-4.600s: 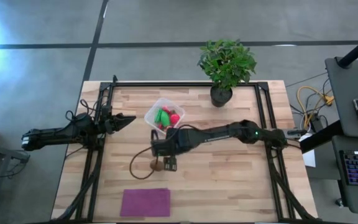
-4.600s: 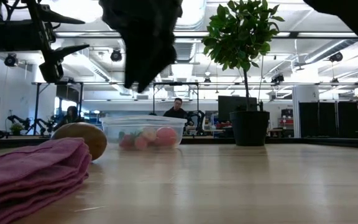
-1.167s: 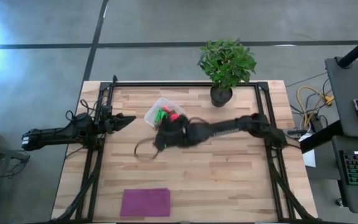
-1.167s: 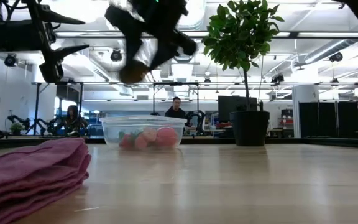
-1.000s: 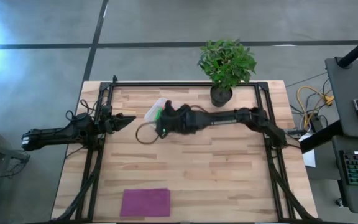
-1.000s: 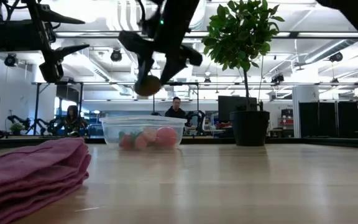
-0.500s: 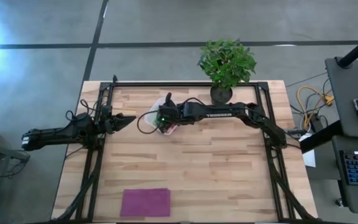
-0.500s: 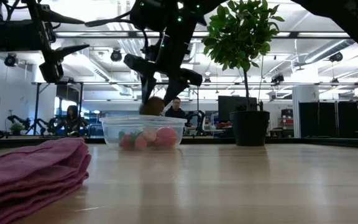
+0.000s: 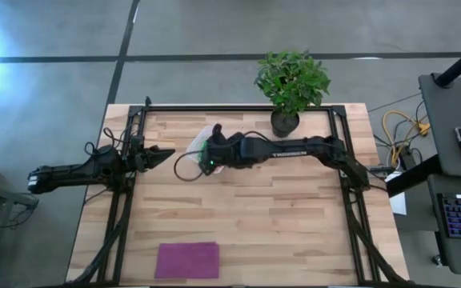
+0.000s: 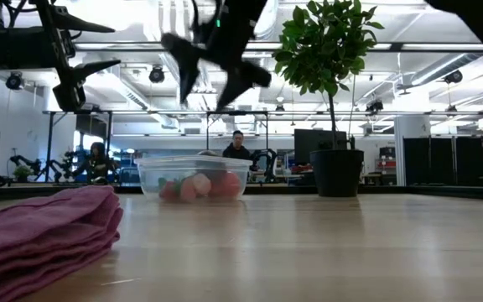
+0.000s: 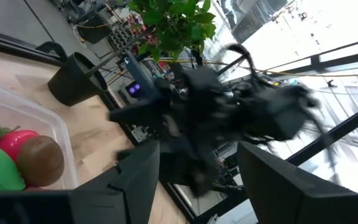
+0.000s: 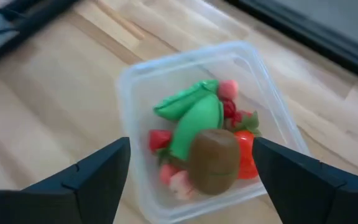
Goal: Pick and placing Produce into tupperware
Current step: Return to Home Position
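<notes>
The tupperware (image 12: 129, 84) sat toward the far side of the tabletop (image 9: 294, 216), holding the brown kiwi (image 12: 215, 160) atop green pieces (image 12: 194, 115) beside red bits (image 12: 159, 138). Directly above it hung the right tool (image 12: 191, 144), fingers spread wide and empty, so pulling away looked unobstructed. The left tool (image 9: 166, 152) waited open at the left edge.

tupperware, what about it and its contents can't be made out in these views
High view: the right arm covers nearly all of the tupperware; contents hidden.
Low view: the produce is a blur through its wall; kinds unclear.
Left wrist view: the picture's edge cuts most of it off; only the kiwi and a few pieces show.
Right wrist view: the kiwi and green pieces hide whatever lies beneath.
</notes>
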